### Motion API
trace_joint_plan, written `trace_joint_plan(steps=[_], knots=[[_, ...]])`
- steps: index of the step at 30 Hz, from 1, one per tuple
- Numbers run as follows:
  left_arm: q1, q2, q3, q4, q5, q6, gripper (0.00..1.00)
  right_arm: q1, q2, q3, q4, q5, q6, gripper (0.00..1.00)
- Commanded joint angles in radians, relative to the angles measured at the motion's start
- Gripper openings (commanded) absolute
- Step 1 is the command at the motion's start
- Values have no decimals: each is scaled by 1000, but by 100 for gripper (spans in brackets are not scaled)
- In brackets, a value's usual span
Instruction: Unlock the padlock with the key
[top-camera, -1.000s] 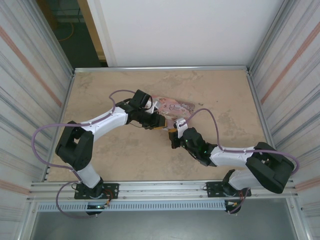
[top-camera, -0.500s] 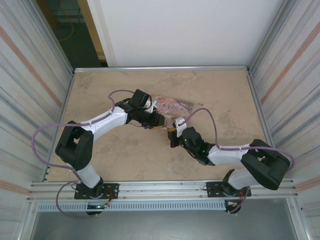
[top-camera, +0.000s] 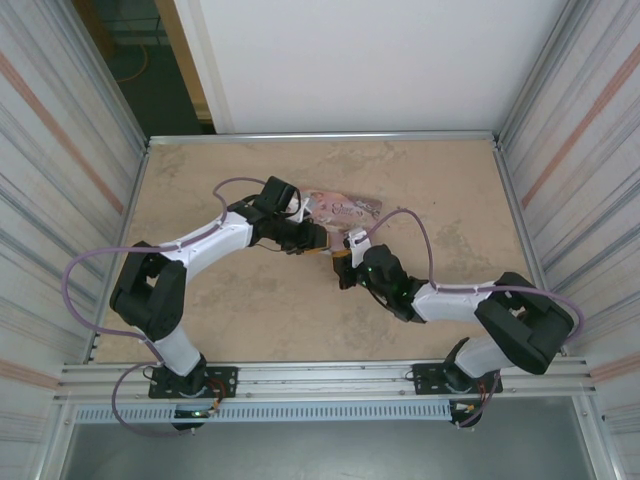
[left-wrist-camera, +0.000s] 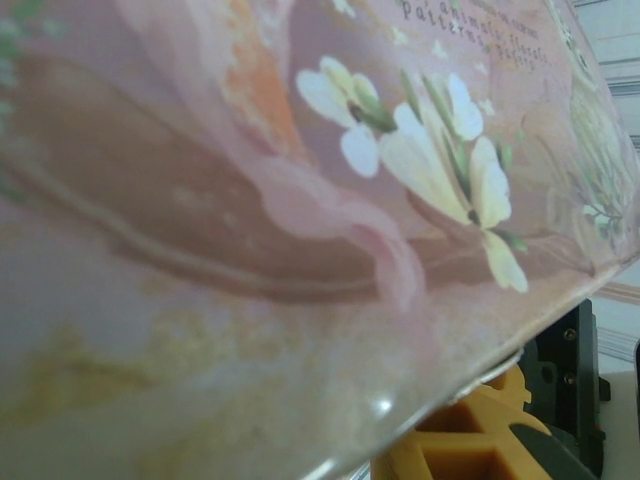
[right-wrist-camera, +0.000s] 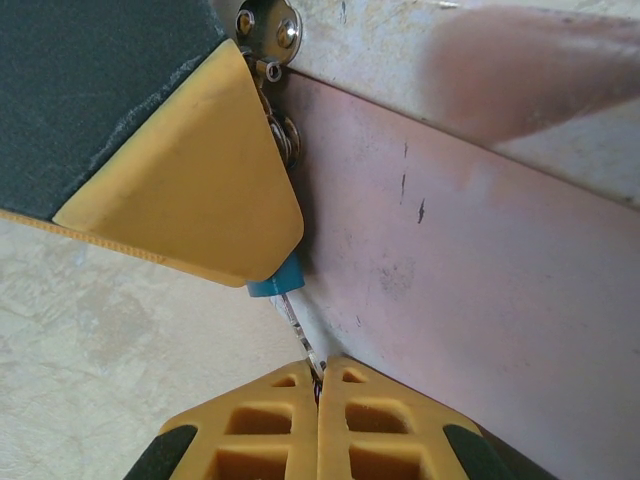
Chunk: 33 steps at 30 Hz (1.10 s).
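Observation:
The tiny blue padlock (right-wrist-camera: 276, 283) hangs at the pink tin's (right-wrist-camera: 460, 280) side wall, below its metal hasp rings (right-wrist-camera: 270, 25). A yellow finger (right-wrist-camera: 180, 190) of my left gripper (top-camera: 318, 243) lies over most of the padlock, so just the bottom of its blue body pokes out. The second left finger is hidden. My right gripper (right-wrist-camera: 320, 372) is shut on the key (right-wrist-camera: 300, 335), whose thin silvery blade runs up into the padlock's underside. In the top view the right gripper (top-camera: 342, 262) meets the left one at the tin's near corner.
The pink flowered tin (top-camera: 345, 210) lies mid-table, its lid (left-wrist-camera: 300, 200) very close to the left wrist camera, with a yellow finger (left-wrist-camera: 480, 445) under its edge. Bare tabletop (top-camera: 450, 190) surrounds it; metal walls close in both sides.
The right arm has pushed a little forward and left, bringing its gripper closer to the left one. The left gripper and tin have edged slightly left.

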Motion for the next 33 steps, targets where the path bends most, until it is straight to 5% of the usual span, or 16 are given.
trace_joint_plan(steps=[1, 13, 33], knots=[[-30, -31, 27, 24, 93, 36, 17, -9, 2, 87, 122, -58, 10, 0], [-30, -37, 33, 4, 101, 48, 17, -36, 32, 122, 100, -68, -36, 0], [-30, -26, 14, 21, 65, 62, 17, -101, 32, 144, 102, -318, 37, 0]])
